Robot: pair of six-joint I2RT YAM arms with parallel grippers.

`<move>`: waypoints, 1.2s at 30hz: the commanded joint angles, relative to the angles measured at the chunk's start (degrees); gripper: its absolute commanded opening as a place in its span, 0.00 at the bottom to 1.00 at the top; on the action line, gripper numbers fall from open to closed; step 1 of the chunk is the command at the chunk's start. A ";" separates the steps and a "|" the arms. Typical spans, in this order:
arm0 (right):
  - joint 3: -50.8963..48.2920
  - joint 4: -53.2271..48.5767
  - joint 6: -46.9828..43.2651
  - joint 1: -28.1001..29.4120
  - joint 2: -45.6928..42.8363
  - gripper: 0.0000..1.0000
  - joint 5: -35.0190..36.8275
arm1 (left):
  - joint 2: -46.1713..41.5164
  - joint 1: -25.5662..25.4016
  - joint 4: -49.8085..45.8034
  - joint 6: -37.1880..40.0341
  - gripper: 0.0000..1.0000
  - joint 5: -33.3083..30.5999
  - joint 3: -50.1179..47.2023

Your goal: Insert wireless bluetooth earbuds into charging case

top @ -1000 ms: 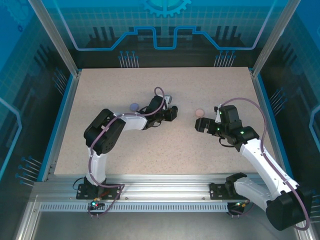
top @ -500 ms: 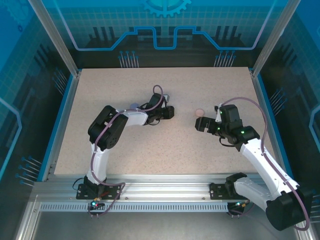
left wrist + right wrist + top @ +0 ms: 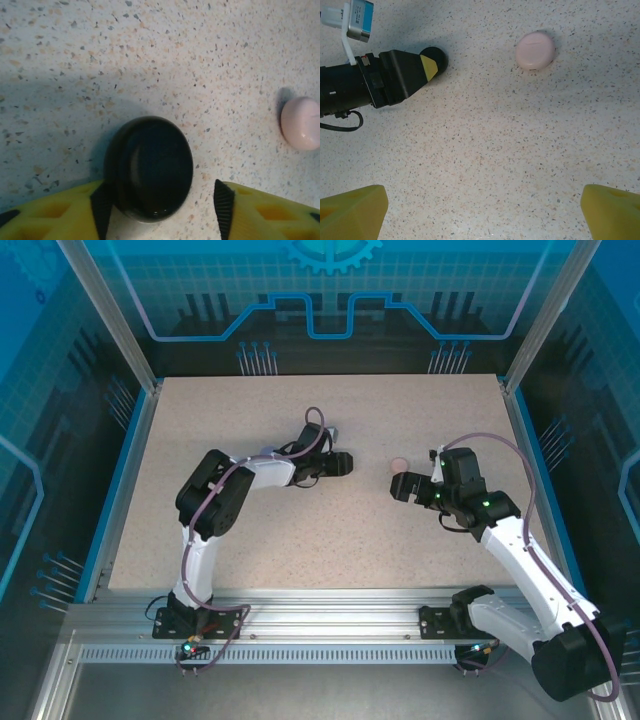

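A round black charging case (image 3: 150, 167) lies closed on the speckled table, between the yellow fingers of my left gripper (image 3: 161, 205). The left pad touches its side, the right pad stands off it with table showing between, so the gripper is open. From the right wrist the same case (image 3: 436, 56) peeks out past the left gripper's tip (image 3: 427, 67). A pale pink charging case (image 3: 535, 50) lies closed just right of it (image 3: 399, 463). My right gripper (image 3: 400, 486) hovers wide open near the pink case, nothing between its fingers (image 3: 482, 210). The earbuds are out of view.
A lilac case (image 3: 266, 451) peeks out behind the left arm's forearm. The left arm stretches across the table's middle. Blue rails edge the table on the left (image 3: 125, 470) and right (image 3: 535, 470).
My left gripper was shut on the black case and has now opened, its right pad off the case. Its elbow shifted slightly. The right arm has stayed still.
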 commanded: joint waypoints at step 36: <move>2.93 -3.07 -3.12 -1.32 -5.59 1.00 4.91 | -42.51 6.59 2.80 19.91 0.99 -11.81 -12.00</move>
